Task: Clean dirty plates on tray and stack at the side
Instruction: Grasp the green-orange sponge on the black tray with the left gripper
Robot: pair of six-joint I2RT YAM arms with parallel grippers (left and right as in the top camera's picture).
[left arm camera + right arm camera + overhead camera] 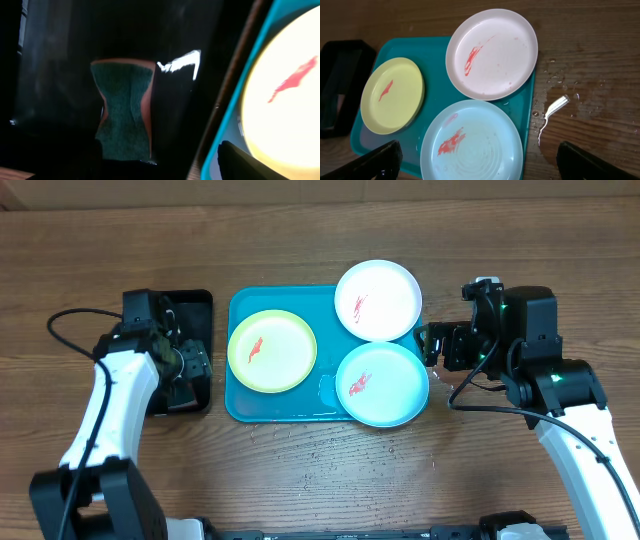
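Three plates, all on the tray [285,298], none stacked at the side yet. Yellow plate [272,351] lies flat in the tray's left half, one red smear on it. White plate [378,301] sits at the far right corner and hangs over the rim, with a red streak left of its centre. Blue plate [382,384] sits at the near right corner, also over the rim, with a red blotch and wet streaks. White and blue are rim to rim; I can't tell if they touch.

Left gripper [195,365] is down over the black tray [195,310], which sits just left of the turquoise one. My left wrist view is very dark. I see a green and orange sponge [125,110] in the black tray, pinched at its waist. This hand is about three-quarters open and closing; I can't tell whether it has the sponge.

Right gripper [427,345] hangs just right of the tray, level with the gap between white and blue. Its fingers [375,162] are spread wide and hold nothing.

Water puddle [555,107] on the wooden table [80,240] right of the tray, with droplets along the near edge
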